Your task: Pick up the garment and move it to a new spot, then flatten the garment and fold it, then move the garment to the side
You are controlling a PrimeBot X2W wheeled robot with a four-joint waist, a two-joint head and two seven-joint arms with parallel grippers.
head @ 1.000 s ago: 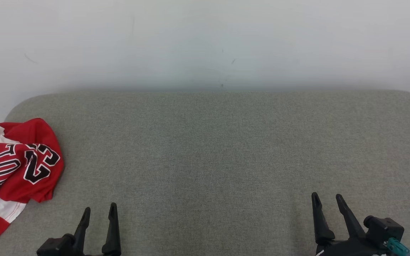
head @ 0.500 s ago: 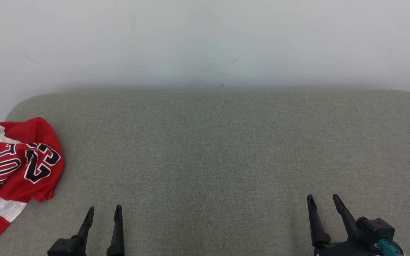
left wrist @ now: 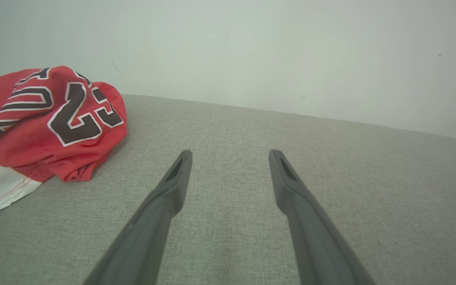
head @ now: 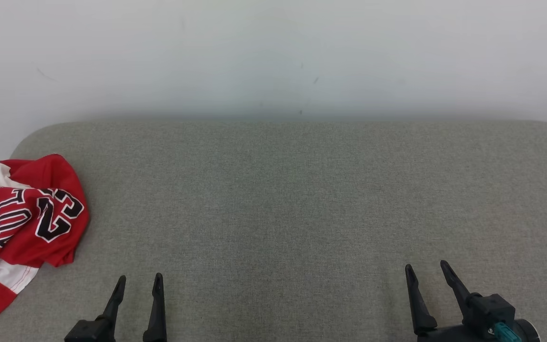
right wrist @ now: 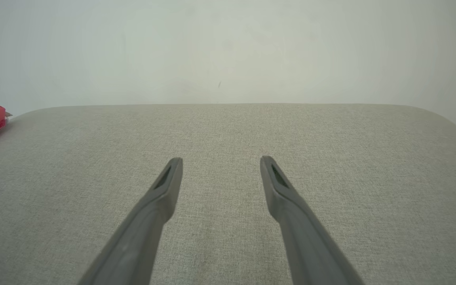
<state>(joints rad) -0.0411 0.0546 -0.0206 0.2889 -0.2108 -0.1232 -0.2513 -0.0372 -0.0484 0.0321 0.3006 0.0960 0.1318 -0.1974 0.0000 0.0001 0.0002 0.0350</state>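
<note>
Grey fabric covered the worktop, which ran back to a plain white wall. Your left end effector sat at the near edge, left of centre, and your right end effector sat at the near right. On both, the fingers stood apart with nothing between them. I judge that they were placed that way for a first reach, low, spread and pointing toward the far side.

The garment lay crumpled at the far left of the worktop, well apart from the right end effector and near the left one, touching neither. That made the left arm the natural one to pick it up, and the middle of the worktop looked like the sensible new spot.

The heap's long axis ran near to far along the left edge, leaning slightly right at the far end. Its black numbers faced upward on the right-hand bulge. A white panel showed at the near end, and part of the cloth ran off the left of the head view.
</note>
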